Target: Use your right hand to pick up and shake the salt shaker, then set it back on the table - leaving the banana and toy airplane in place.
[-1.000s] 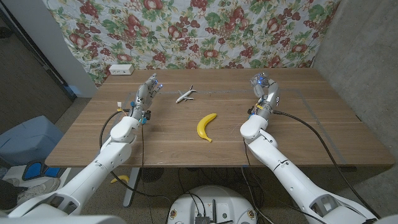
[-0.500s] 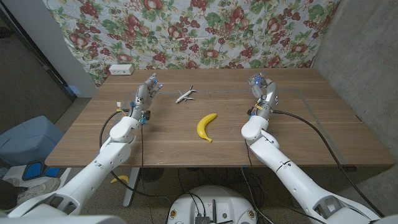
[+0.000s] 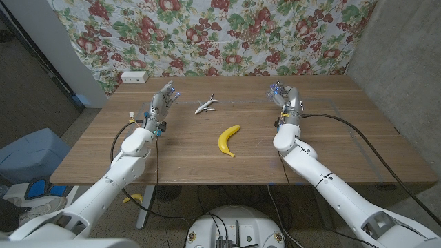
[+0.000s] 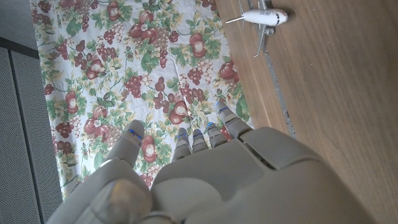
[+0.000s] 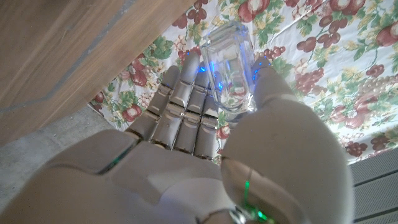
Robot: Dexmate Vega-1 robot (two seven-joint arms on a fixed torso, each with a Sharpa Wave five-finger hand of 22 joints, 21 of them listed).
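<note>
Inside right hand (image 5: 205,149), half-hidden salt shaker (image 5: 229,65)

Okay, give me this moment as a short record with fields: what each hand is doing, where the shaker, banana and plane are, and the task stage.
right hand: raised over the table's far right part, gripping the salt shaker
salt shaker: clear, held between thumb and fingers, off the table
left hand: holds nothing, fingers extended, on the left side of the table
banana: lying on the table near the middle
toy airplane: on the table beyond the banana, apart from both hands
task stage: shaker lifted, not yet set back down
</note>
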